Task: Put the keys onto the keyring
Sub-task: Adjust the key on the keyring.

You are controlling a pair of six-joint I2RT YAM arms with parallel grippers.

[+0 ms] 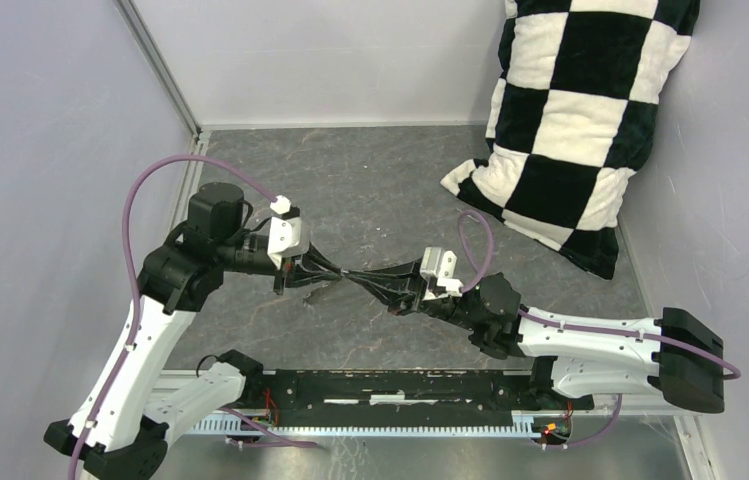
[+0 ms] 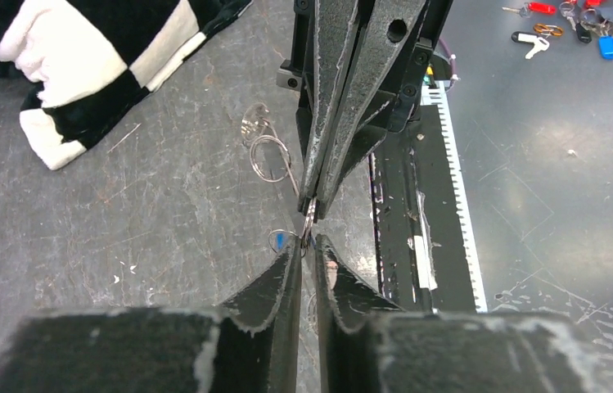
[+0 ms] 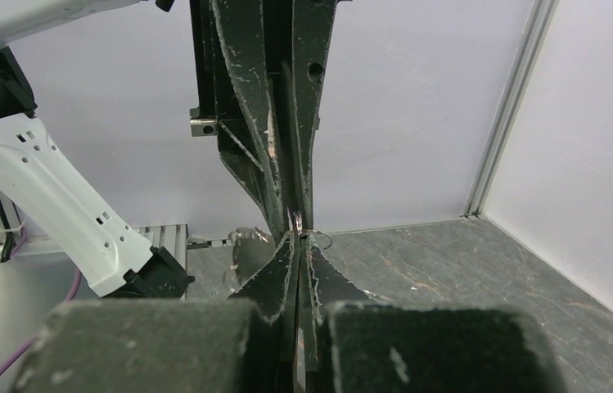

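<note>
I saw right gripper [image 2: 312,196] clamped on keyring [image 2: 309,221], edge-on, mid-table. left gripper [image 2: 309,248] tip to tip with it, jaws near-together; couldn't tell grip. blue key [image 2: 281,239] just beside its far side.

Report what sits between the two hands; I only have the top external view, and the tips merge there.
Observer: The left wrist view shows the right hand shut on the keyring, which looks like a thin rod edge-on.
Operator: Locate the key.
Observer: A blue-headed key sits just beside the left hand, outside its finger.
Operator: Check for others.
Observer: Spare keys with red, blue and black heads lie on the shiny grey surface beyond the toothed rail.
</note>
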